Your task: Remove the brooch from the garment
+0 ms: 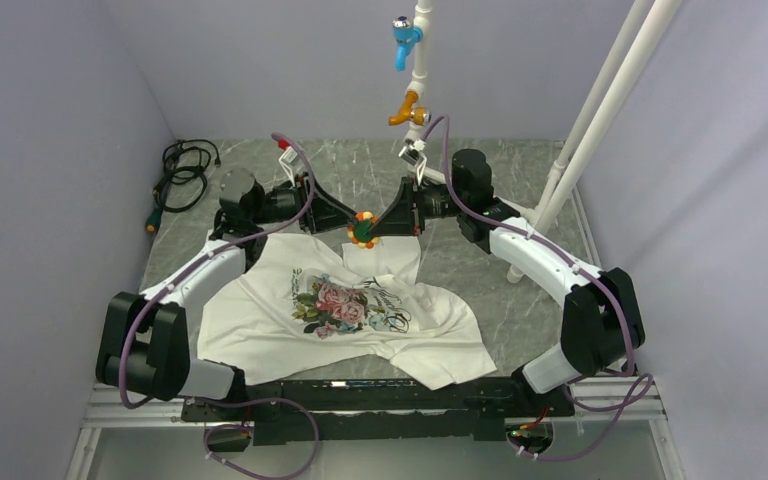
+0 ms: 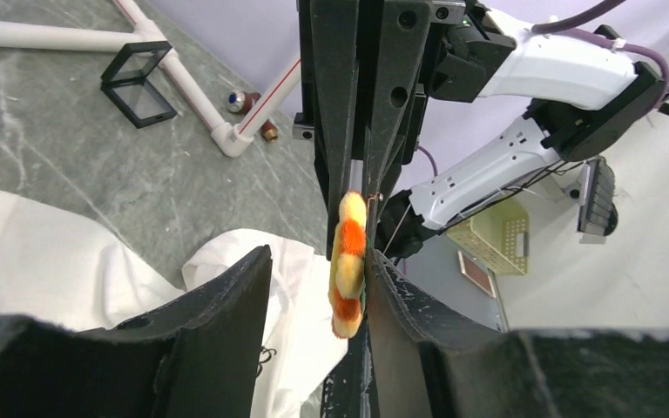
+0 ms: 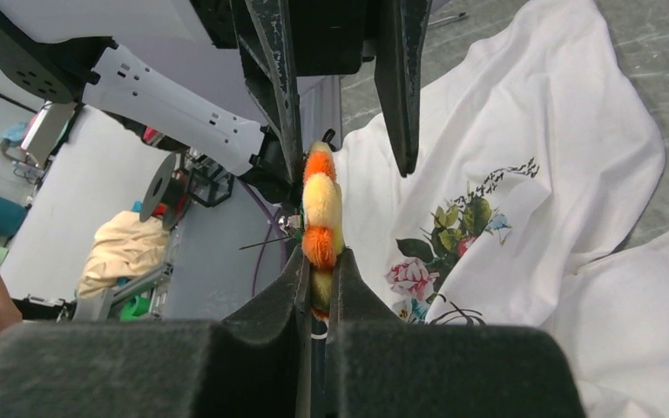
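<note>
Brooch (image 1: 363, 229) sits at upper centre of the top view, just above the upper edge of the garment (image 1: 260, 325) on the desk (image 1: 520, 250). It is clamped between the right fingers (image 3: 357, 292). The left fingers (image 2: 226, 296) are apart, one just beside it.

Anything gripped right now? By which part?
The right gripper is shut on the brooch, pinching one end of its rim edge-on. The left gripper is open around it.

Robot lab cell: plain partition walls (image 1: 50, 150), PVC pipe rig (image 1: 600, 110) (w/ taps (image 1: 403, 42)), cables (image 1: 185, 172).
</note>
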Controlling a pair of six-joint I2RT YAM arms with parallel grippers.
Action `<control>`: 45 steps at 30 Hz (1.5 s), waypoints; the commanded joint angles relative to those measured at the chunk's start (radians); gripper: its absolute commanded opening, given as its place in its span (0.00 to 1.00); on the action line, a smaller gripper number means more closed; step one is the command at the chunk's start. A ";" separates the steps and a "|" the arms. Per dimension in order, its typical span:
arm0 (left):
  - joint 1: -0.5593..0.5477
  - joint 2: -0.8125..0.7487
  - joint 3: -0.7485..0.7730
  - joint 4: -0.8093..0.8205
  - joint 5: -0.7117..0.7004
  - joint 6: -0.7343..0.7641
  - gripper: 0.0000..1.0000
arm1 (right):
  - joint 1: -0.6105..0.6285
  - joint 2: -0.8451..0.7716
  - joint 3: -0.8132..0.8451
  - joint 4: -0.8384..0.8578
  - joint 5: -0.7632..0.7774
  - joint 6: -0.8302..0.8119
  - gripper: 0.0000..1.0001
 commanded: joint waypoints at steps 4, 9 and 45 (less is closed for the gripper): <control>0.003 -0.075 0.010 -0.200 0.014 0.185 0.50 | -0.005 -0.016 0.020 -0.037 -0.049 -0.049 0.00; -0.029 -0.051 0.032 -0.217 0.009 0.196 0.52 | -0.004 0.001 0.040 -0.072 -0.061 -0.072 0.00; -0.058 0.048 -0.031 0.174 -0.039 -0.123 0.00 | -0.031 -0.079 -0.010 -0.044 0.045 -0.037 0.76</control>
